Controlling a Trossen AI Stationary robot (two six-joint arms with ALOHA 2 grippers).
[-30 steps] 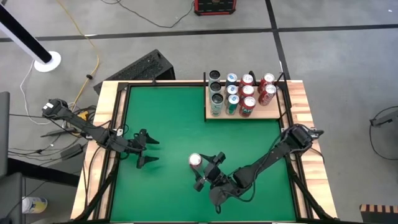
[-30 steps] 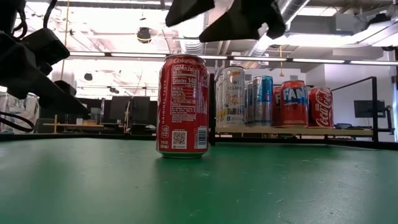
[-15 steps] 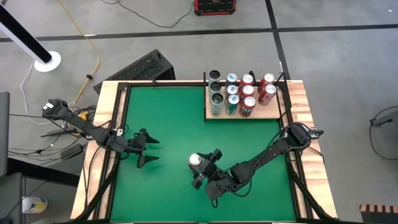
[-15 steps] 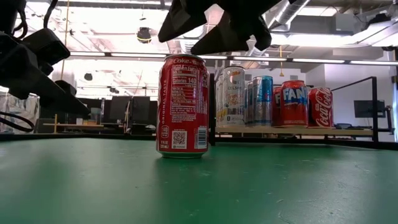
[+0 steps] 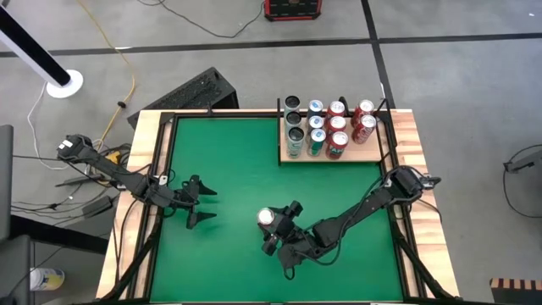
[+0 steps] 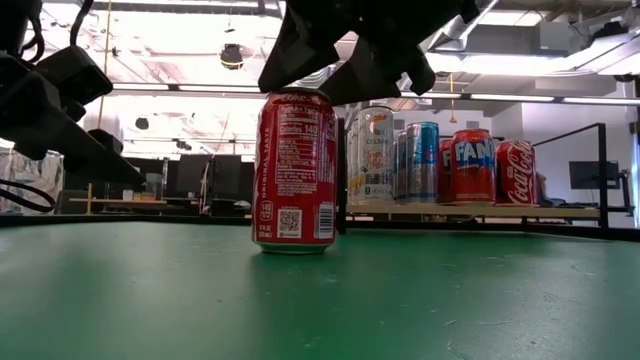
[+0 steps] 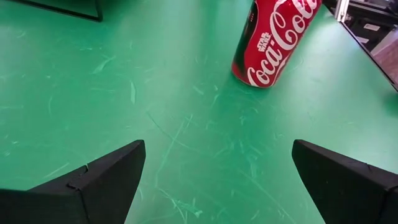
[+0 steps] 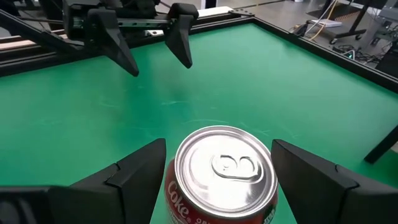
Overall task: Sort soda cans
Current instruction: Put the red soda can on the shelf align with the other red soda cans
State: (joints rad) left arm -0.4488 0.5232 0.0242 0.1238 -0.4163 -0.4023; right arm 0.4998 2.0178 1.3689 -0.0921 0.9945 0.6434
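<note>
A: Near edge first. Red can stands upright on the green bench, about 6 o'clock from bench centre, alone, well apart from the others.

B: Right gripper?

A: Over the can, jaws spread, one on each side of the silver top in the right wrist view. Not pinching. Low view shows the jaws at rim level, no contact I can confirm.

B: Change from a second ago?

A: Right arm slid toward 9 o'clock and dropped. It was clearly above the can top then; now the jaws straddle the rim. Can itself hasn't moved.

B: Meaning?

A: Looks like approach nearly done, grasp not started. Likely next: lower a bit more, close on the body.

B: Left gripper?

A: At 9 o'clock, hovering over the bench, jaws spread wide, holding nothing. Same spot as before, waiting. Its wrist view sees the red can ahead.

B: Far side?

A: Wooden tray at 1 o'clock holds the other cans in columns: dark ones at 9 o'clock end, then teal, then red. So the red can is probably the last stray; it would go with the red column.
</note>
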